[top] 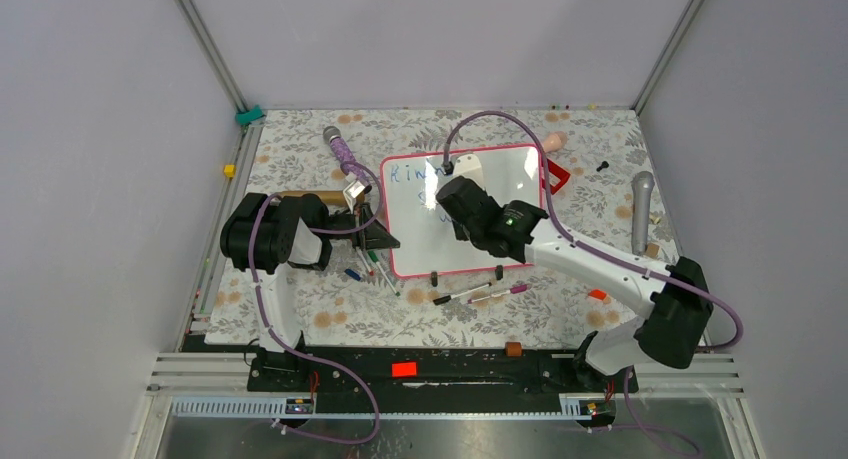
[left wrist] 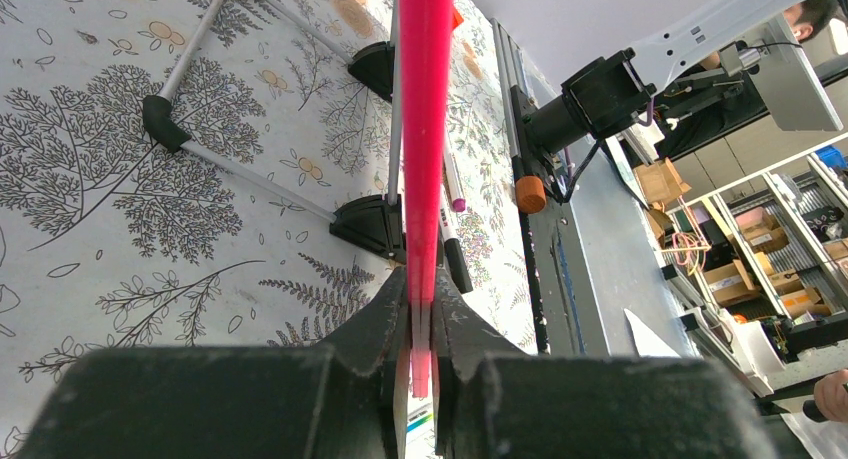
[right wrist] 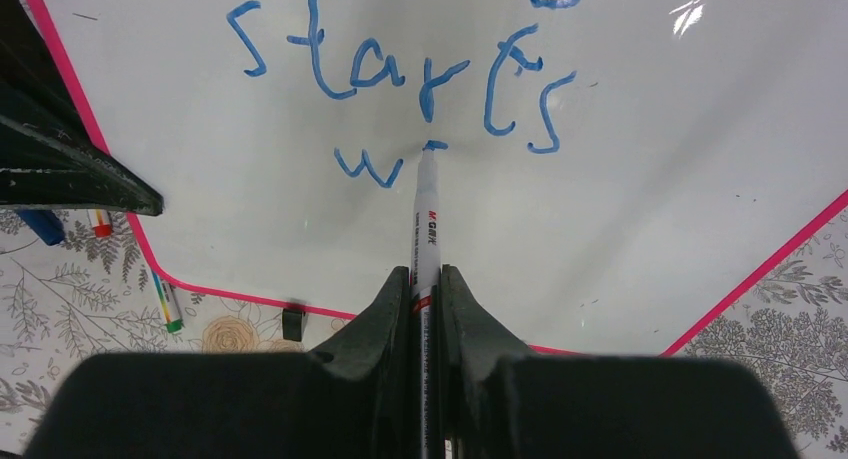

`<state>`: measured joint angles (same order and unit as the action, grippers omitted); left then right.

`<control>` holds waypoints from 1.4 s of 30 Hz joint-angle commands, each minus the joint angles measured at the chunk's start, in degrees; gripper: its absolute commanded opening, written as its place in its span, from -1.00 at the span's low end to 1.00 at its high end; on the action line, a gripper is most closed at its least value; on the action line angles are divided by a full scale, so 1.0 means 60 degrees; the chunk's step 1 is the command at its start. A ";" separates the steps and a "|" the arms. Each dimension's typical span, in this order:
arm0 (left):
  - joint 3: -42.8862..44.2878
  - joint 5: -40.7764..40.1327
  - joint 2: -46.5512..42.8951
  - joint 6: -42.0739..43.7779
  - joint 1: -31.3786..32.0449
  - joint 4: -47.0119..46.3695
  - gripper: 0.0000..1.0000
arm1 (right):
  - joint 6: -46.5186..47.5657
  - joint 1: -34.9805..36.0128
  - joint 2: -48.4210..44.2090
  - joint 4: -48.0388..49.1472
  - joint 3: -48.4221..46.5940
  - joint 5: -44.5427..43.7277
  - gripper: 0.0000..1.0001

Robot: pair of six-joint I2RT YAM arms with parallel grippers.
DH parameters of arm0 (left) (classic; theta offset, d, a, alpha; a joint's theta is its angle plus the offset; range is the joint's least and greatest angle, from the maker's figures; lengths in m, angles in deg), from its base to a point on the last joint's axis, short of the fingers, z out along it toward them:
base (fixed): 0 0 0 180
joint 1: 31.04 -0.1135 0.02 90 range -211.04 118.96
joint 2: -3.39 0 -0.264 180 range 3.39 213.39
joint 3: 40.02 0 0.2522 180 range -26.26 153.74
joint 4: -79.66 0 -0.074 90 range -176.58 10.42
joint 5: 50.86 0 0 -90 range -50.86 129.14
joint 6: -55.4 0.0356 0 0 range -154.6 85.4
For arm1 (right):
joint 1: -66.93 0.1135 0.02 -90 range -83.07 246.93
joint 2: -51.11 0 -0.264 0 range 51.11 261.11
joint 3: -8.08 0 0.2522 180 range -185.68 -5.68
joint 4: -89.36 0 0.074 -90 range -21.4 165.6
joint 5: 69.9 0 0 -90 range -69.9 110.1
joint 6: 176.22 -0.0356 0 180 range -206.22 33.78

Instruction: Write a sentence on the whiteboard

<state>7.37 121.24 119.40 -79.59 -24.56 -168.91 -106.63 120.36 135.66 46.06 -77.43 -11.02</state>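
Right wrist view: the right claw [right wrist: 427, 279] is clamped tight on a white marker [right wrist: 427, 214], whose tip touches the whiteboard [right wrist: 620, 209] just right of a blue "w", below the word "starts". The left claw [left wrist: 421, 314] is pinched shut on the board's pink left rim. The board sits on the floral tabletop [top: 560, 314], between the 2 arms.

The bench [top: 400, 319] has a cloth with flowers and leaves on it. The whiteboard [top: 420, 249] sits in the middle. Just in front of it lie two pens [top: 495, 294], and more pens [top: 385, 279] lie by its left corner. A grey microphone [top: 643, 204] lies far right. A purple microphone [top: 345, 159] lies at the back.
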 commanded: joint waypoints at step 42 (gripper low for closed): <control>-0.0059 -0.0015 -0.0093 0.0160 -0.0071 -0.0386 -1.00 | -0.0105 -0.0101 -0.0177 0.0012 0.0356 0.0169 -1.00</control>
<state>7.37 121.24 119.40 -79.61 -24.67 -168.95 -106.63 120.16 134.75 47.15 -74.63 -9.79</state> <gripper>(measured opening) 0.080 0.155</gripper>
